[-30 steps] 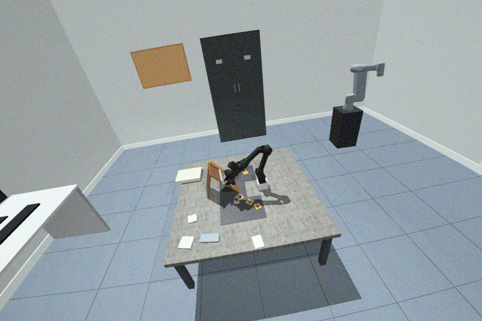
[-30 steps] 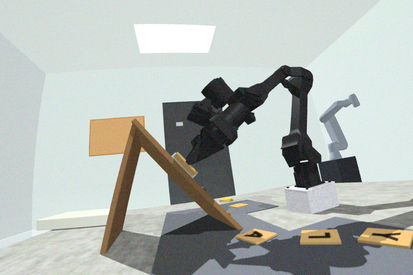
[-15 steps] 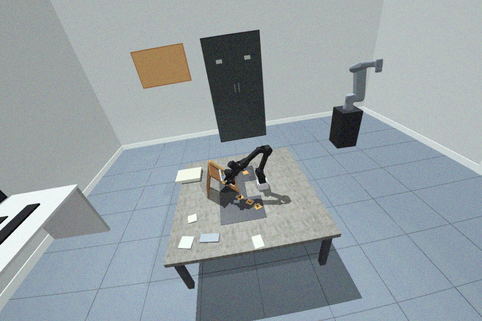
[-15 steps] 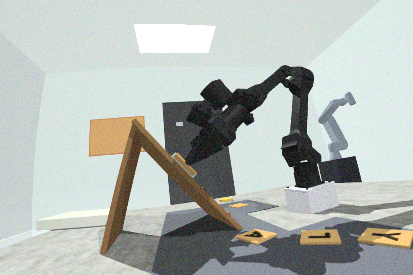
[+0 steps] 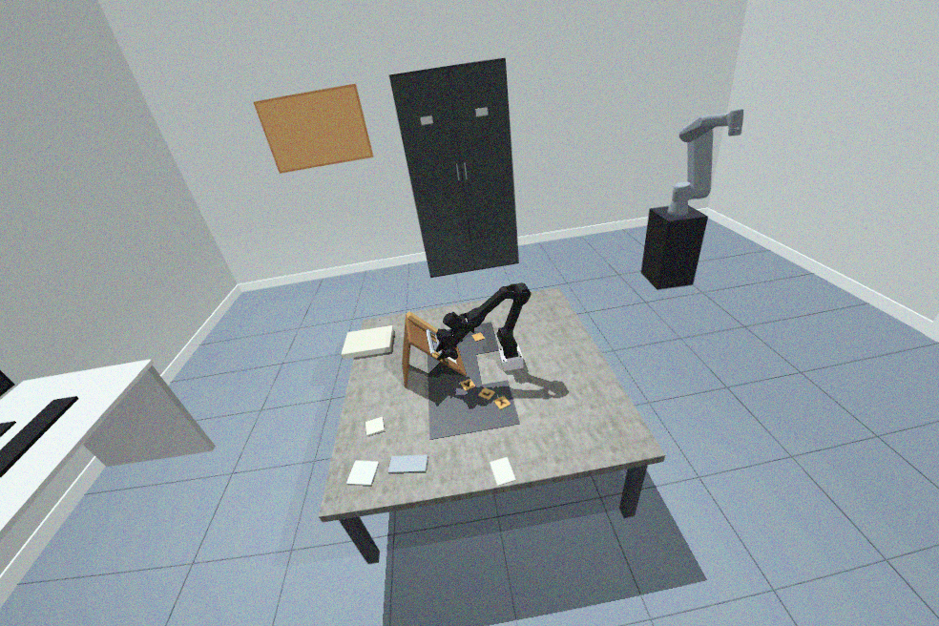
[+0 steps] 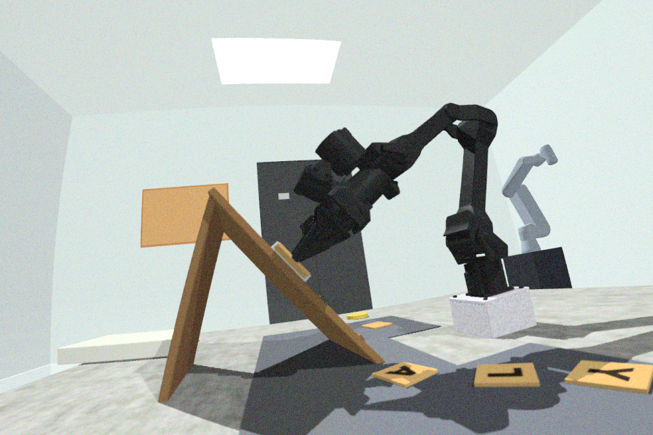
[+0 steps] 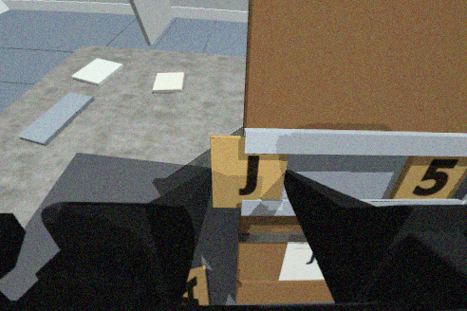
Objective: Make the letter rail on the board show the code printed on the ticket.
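My gripper (image 7: 248,174) (image 6: 295,258) is shut on the J tile (image 7: 227,180), upright at the rail's open left end. The tile's right part is behind the lips of the rail (image 7: 364,142); its left part sticks out. A 5 tile (image 7: 428,177) sits farther right in the rail, with a gap between. The rail is on the sloping board (image 7: 364,62) (image 6: 245,238). Below it, the ticket (image 7: 295,267) shows part of a J; a finger hides the rest. An A tile (image 6: 391,373) (image 7: 200,272), an apparent L tile (image 6: 484,376) and a Y tile (image 6: 579,374) lie on the mat.
Another tile (image 6: 377,325) (image 5: 477,336) lies behind the board, near a yellow disc (image 6: 357,315). A cream block (image 5: 367,342) (image 6: 117,346) lies beside the board. A blue-grey slab (image 5: 408,463) (image 7: 58,118) and white pads (image 5: 363,472) (image 5: 374,426) (image 5: 502,469) lie toward the table's front edge.
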Motion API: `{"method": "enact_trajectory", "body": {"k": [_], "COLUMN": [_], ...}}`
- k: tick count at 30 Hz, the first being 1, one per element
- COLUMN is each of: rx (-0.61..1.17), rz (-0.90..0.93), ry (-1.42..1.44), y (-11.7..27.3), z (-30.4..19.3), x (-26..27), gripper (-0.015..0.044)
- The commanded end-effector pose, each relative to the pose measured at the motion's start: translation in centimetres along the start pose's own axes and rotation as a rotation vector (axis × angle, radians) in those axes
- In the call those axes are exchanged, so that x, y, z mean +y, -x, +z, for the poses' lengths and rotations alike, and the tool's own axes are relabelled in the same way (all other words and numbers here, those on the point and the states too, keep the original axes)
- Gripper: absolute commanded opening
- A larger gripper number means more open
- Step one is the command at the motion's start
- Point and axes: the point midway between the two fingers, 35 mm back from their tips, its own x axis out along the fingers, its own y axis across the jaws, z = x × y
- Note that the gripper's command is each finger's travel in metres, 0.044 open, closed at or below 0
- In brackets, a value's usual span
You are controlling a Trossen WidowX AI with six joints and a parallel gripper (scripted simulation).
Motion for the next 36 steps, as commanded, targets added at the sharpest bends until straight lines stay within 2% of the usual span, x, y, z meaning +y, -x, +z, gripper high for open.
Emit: {"method": "enact_trajectory", "body": {"k": [1,36], "rx": [0.001,0.001], "rz": [0.002,0.001], "ry": [0.003,0.004], "y": [0.0,0.0], "z": [-0.1,0.0], "x": [-0.2,-1.7], "gripper": [0.0,0.0]}}
